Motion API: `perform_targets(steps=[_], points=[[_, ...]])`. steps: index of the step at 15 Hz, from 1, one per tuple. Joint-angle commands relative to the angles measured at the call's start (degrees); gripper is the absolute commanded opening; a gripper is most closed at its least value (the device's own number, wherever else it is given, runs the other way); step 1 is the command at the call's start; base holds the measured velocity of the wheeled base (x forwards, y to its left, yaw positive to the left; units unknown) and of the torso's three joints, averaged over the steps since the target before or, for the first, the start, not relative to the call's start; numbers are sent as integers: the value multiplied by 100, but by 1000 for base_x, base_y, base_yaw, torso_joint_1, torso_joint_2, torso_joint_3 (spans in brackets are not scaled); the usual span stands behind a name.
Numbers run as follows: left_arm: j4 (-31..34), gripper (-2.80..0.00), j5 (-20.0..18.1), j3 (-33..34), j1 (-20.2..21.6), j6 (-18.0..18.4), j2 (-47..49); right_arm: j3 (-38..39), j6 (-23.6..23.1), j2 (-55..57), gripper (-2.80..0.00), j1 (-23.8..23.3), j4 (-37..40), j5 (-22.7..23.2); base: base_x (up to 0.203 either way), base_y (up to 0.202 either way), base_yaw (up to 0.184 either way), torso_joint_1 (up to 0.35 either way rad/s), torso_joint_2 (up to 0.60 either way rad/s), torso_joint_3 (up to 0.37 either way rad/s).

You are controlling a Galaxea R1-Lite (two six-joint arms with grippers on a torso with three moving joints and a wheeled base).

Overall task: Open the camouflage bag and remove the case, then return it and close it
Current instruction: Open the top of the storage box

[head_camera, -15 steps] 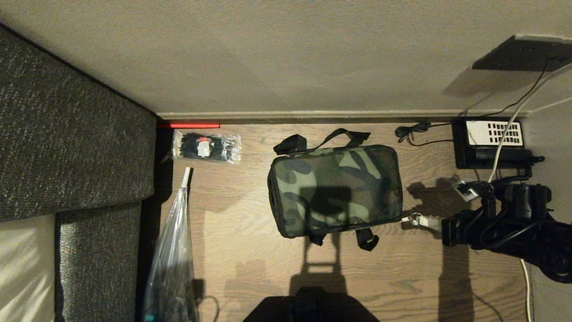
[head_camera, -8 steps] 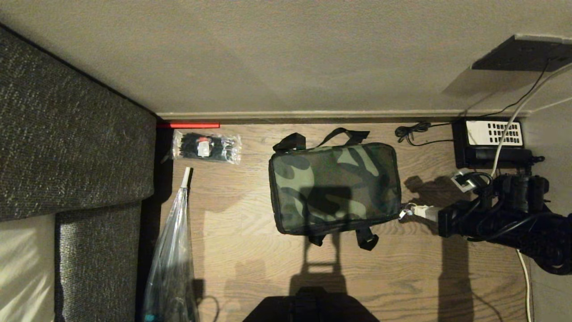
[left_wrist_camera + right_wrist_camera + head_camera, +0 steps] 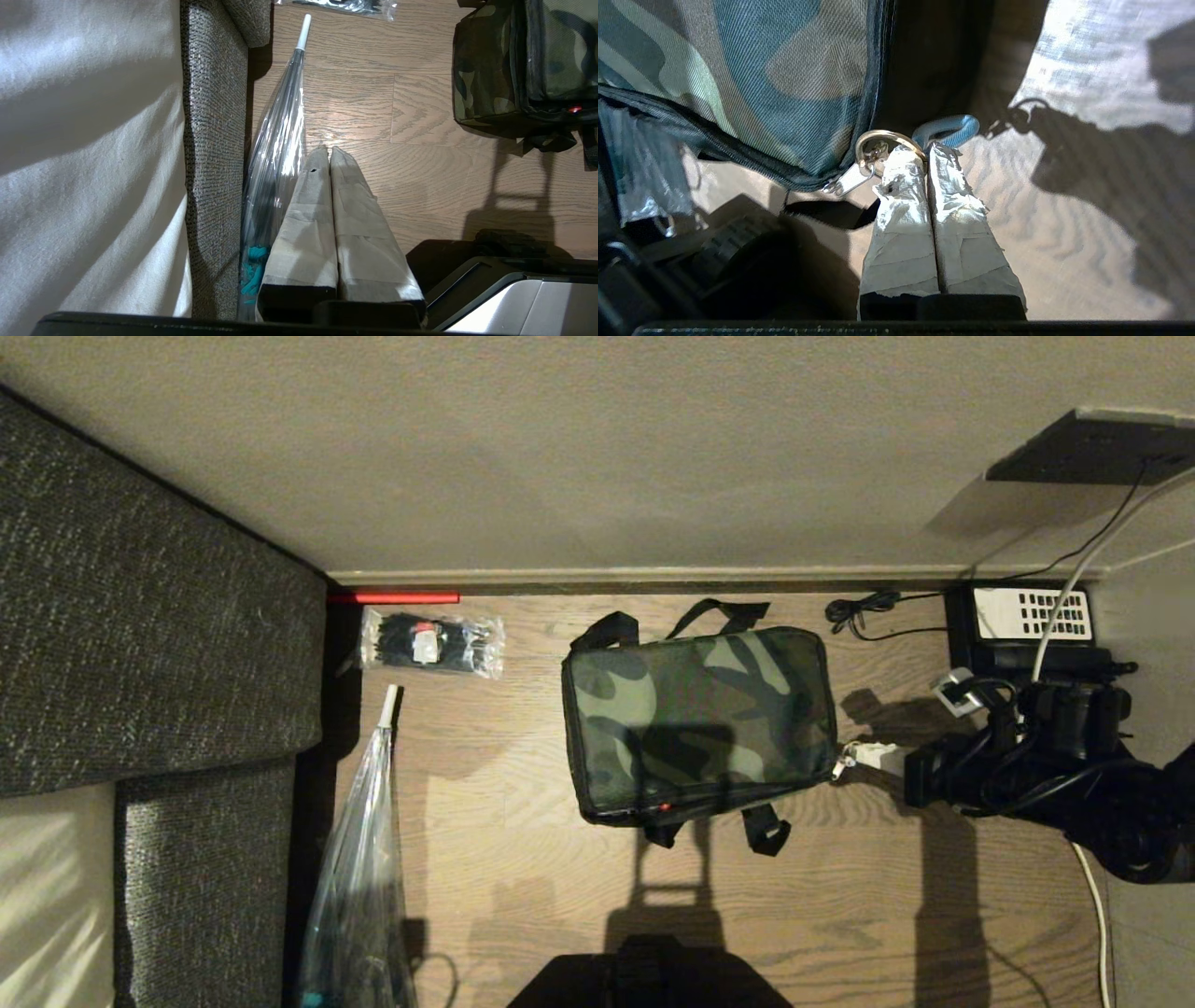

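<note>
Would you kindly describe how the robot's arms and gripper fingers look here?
The right arm is bulky black hardware draped in looping black cables. Both the right gripper and left gripper have two tapered fingers wrapped in pale, wrinkled tape above black bases; the right one's tape is frayed at the tips.

Left gripper [image 3: 329, 151] jaws together above wooden floor [image 3: 420, 186], clear umbrella [image 3: 275, 140] beside sofa [image 3: 215, 140]
</note>
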Motion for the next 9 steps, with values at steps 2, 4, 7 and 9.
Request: perform_targets(steps=[2,4,7,9], points=[[0,-280,1,9,-4,-2,-11,-111,2,258,-280,5,-467,7,0,0,0,0,0,0],[0,-280,1,18,5,-2,-11,-176,4,330,-280,5,-519,-1,0,0,0,0,0,0],[0,-280,1,18,2,-2,-11,-321,4,409,-280,-4,-528,6,0,0,0,0,0,0],[0,-280,1,16,5,-2,-11,-330,12,440,-280,-4,-625,-1,0,0,0,0,0,0]])
